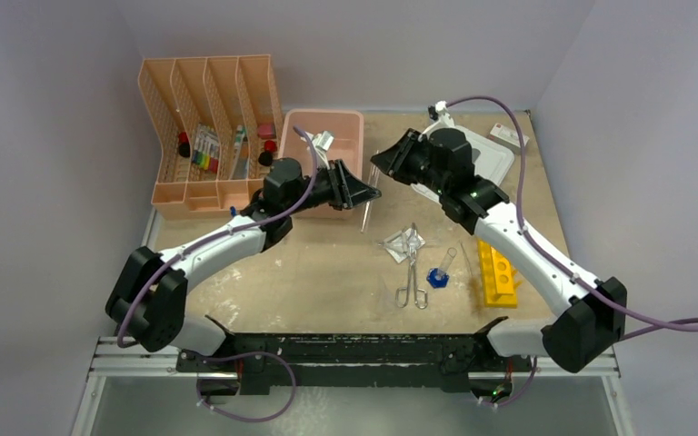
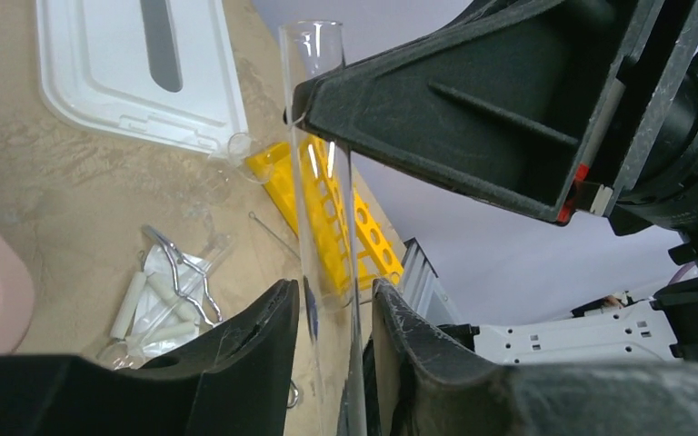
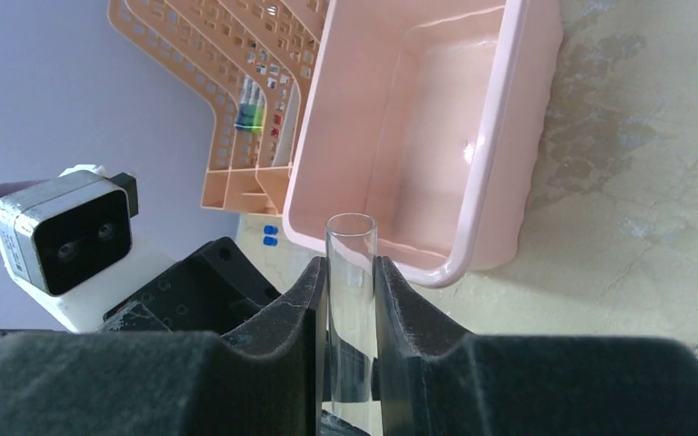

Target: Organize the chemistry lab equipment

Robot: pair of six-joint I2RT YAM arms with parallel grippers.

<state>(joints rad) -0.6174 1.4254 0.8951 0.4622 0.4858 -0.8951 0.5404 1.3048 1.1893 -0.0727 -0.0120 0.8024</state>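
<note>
Evidently the right gripper (image 3: 350, 272) was clamped on the open end of the clear tube (image 3: 352, 241), held in the air just beside the pink bin (image 3: 495, 209). The tube's long axis ran straight through the left gripper (image 2: 334, 300), whose fingers bracketed it closely. Actual contact there could not be told.

The top external camera looks steeply down from above the near edge over the whole tan wooden table (image 1: 327, 272). Each wrist camera sits close. The left faces the table's right edge and the right its far left corner, and both share the long clear tube (image 2: 323, 209).
</note>
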